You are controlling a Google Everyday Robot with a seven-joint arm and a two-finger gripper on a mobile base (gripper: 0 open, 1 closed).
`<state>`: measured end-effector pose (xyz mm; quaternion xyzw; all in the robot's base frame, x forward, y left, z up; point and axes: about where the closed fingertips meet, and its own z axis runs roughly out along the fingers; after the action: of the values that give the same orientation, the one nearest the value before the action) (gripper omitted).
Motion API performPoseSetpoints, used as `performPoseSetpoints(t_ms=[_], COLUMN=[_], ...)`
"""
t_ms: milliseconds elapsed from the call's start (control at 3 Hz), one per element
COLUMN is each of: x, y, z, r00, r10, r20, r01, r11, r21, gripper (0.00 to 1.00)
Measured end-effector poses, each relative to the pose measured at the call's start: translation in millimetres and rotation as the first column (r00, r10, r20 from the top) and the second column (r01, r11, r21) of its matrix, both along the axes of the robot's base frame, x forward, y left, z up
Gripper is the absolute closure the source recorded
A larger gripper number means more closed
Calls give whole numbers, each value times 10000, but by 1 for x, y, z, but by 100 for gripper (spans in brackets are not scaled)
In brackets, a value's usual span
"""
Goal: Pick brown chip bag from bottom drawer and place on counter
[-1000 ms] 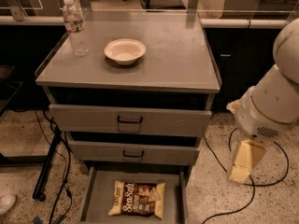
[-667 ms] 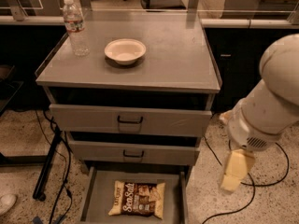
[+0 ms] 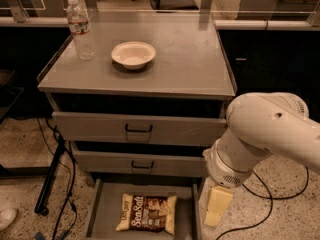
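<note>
The brown chip bag (image 3: 148, 213) lies flat in the open bottom drawer (image 3: 106, 210), its "Sea Salt" lettering facing up. The counter (image 3: 192, 59) is the grey top of the cabinet above. My gripper (image 3: 216, 207) hangs below the white arm (image 3: 260, 134), just outside the drawer's right side, to the right of the bag and a little above the drawer's rim. It holds nothing that I can see.
A white bowl (image 3: 133, 53) and a clear water bottle (image 3: 80, 29) stand on the counter's left half. Two upper drawers with black handles (image 3: 138, 128) are shut above the bottom drawer. Black cables (image 3: 59, 184) trail on the floor at the left.
The arm has swung left and closer to the cabinet. The gripper has moved left to the bottom drawer's right side. The bag has not moved.
</note>
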<state>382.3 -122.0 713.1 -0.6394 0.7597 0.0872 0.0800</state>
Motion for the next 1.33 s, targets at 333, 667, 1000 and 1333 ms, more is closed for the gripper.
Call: performPoseSetpoints(t_ms=[333,667,1000,1333], x=[0,5,20,35], y=[0,-3,-8,-9], z=[0,-50,-96,-135], r00=[10000,9978,9947,9928], r10=[0,-621,-984,-1150], r20=[0,-230,-290,-326], r01=[0,629,994,1162], r11=[10000,9974,9944,9925], r21=[0,348,356,380], gripper=[0,0,0,0])
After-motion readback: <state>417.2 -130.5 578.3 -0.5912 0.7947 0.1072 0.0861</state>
